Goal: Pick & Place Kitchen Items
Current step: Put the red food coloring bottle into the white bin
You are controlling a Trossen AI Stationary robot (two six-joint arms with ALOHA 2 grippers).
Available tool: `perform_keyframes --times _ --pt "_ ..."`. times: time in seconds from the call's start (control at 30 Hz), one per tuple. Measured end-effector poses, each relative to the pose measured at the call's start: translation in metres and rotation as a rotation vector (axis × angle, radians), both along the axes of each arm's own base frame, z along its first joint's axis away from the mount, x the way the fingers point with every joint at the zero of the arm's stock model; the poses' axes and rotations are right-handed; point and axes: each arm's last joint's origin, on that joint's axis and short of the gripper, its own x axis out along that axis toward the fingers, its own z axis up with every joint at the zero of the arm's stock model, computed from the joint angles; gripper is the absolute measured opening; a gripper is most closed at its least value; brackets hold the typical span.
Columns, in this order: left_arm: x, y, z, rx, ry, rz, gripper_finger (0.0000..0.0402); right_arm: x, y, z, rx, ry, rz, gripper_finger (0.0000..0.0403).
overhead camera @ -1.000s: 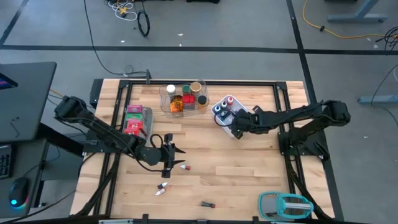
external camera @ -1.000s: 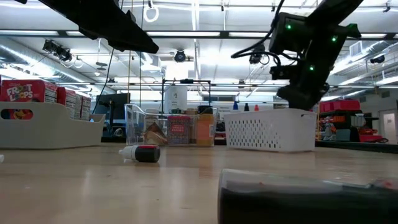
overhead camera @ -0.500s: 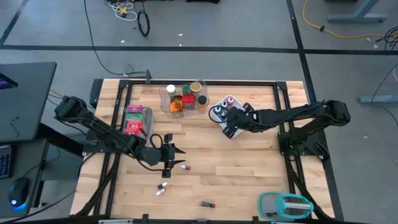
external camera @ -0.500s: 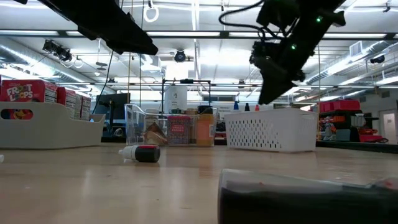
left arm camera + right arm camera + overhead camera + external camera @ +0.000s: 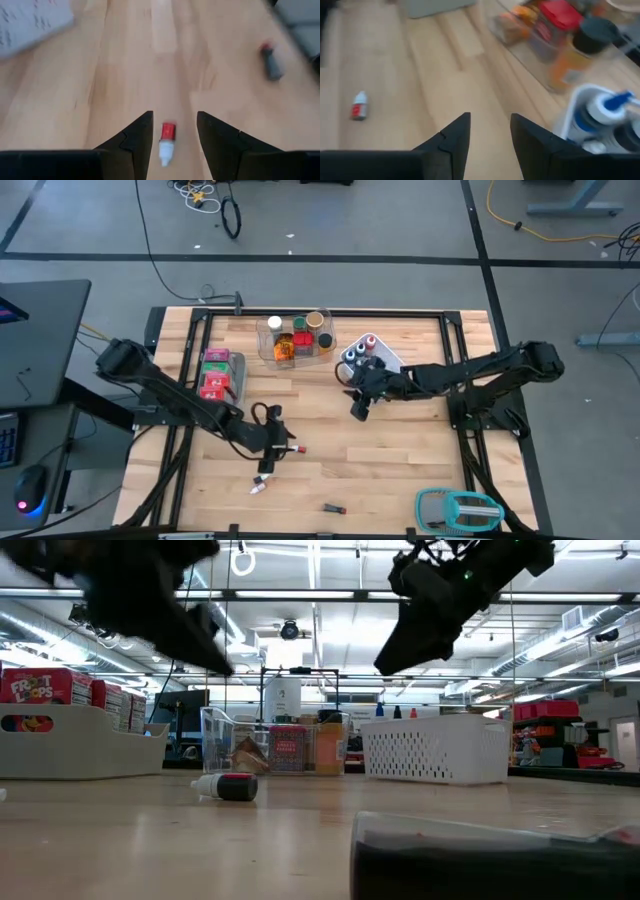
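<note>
A small vial (image 5: pixel 167 142) with a red label and a white cap lies on its side on the wooden table (image 5: pixel 400 450). My left gripper (image 5: pixel 175 116) is open and coming down toward it, still well above it, touching nothing. In the high view the gripper (image 5: pixel 279 450) sits beside the vial (image 5: pixel 297 448). A second vial (image 5: pixel 258 485) and a dark vial (image 5: pixel 335 508) lie nearer the front edge. My right gripper (image 5: pixel 357 410) hangs open and empty above the table's middle, short of the white mesh basket (image 5: pixel 365 358).
A clear tray (image 5: pixel 295 340) of jars stands at the back, and the basket holds a blue-capped bottle (image 5: pixel 605 110). A grey bin (image 5: pixel 222 372) with red boxes is at the left. A teal-and-grey gadget (image 5: pixel 458 506) lies at the front right.
My right gripper has risen out of the basket and swung toward the table's middle and near side, tipping up from a steep downward slant. My left gripper has sunk toward the red-labelled vial, which has stayed where it lay.
</note>
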Motion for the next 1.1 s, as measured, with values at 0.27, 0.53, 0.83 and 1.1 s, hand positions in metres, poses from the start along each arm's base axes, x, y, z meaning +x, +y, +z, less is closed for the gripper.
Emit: perform_keyframes --times 0.27,0.53,0.83,1.1 --pt "0.012 -0.005 -0.044 0.074 0.109 0.019 0.0161 0.003 0.023 0.005 -0.018 -0.046 0.184 0.0165" --pt "0.017 -0.008 -0.063 0.091 0.142 0.01 0.0161 0.007 0.037 0.013 -0.072 -0.144 0.273 0.0232" --pt "0.025 -0.005 -0.078 0.066 0.153 -0.017 0.0147 0.011 0.042 0.018 -0.016 -0.223 0.326 0.0245" --pt "0.03 0.001 -0.082 0.061 0.157 -0.02 0.0095 0.026 0.045 -0.002 -0.002 -0.206 0.35 0.0216"
